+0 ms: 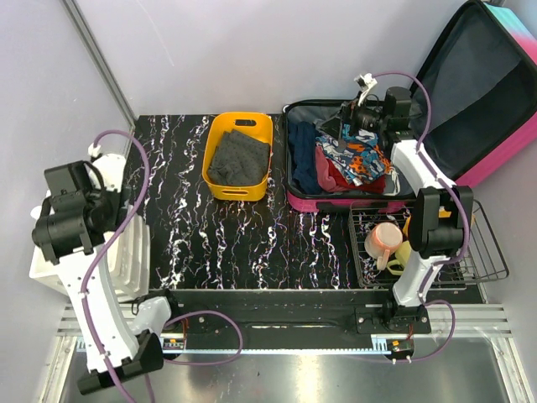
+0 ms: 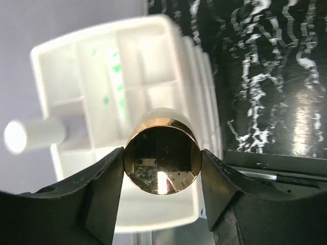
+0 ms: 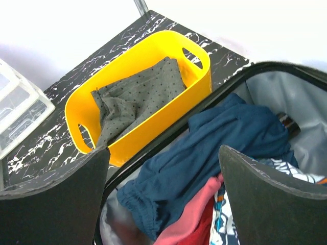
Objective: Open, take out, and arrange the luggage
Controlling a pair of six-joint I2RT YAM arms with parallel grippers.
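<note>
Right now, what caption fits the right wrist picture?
Open right fingers above blue and pink clothes in the luggage, yellow bin with grey cloth beside it.

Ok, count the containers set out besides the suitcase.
3: yellow bin left of the luggage, wire rack on its near side, white tray at the far-left edge. None seem hidden.

I see a yellow bin [image 1: 237,191] upper centre holding grey cloth [image 1: 238,158], a wire rack [image 1: 478,252] with a pink cup [image 1: 384,240] lower right, and a gold cylinder [image 2: 161,153] over a white tray [image 1: 132,252] at left.

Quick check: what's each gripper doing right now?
Left gripper: shut on a metal cylinder.
Right gripper: open, empty, over the clothes in the luggage.
</note>
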